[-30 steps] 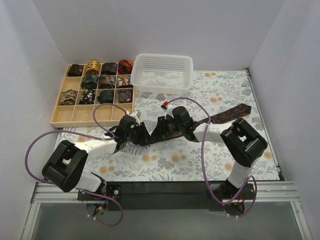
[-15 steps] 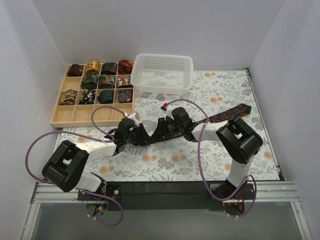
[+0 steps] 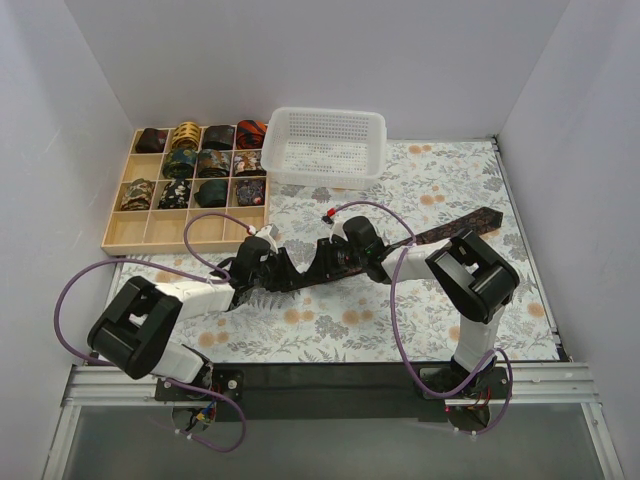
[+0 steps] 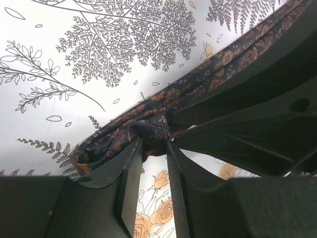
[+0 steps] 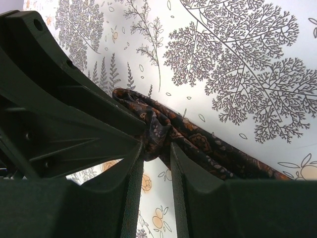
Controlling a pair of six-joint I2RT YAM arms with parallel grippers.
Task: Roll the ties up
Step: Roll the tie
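Pinching, left gripper: fingers drawn almost together with only a slim gap, and a bunched fold of the tie caught at their tips.
Pinching, right gripper: also nearly closed, nipping the same crumpled fold from the opposite side.
Grippers to each other: nose to nose, each one's fingertips just ahead of the other's, with the fold between them.
Tie, near end: a short doubled loop bulges out just beside the left gripper's fingertips and lies on the floral cloth.
Tie, long part: runs back past the right gripper along its forearm. Its wide end lies flat on the cloth, well behind that wrist.
Just changed: over the last second the right arm's elbow has swung in towards the left arm and the right gripper has closed a little further. The left gripper has hardly shifted, and the wide end has stayed where it lay.
Meaning for the task: probably the opening fold of a roll, with slack being gathered at the narrow end. No coil is formed yet, so nearly the whole length remains to be wound.
Risk: with both grips on one small fold, the fabric may twist rather than turn over cleanly.
Beyond both grippers: a wooden tray holding rolled ties, and a white basket, well apart from the work.
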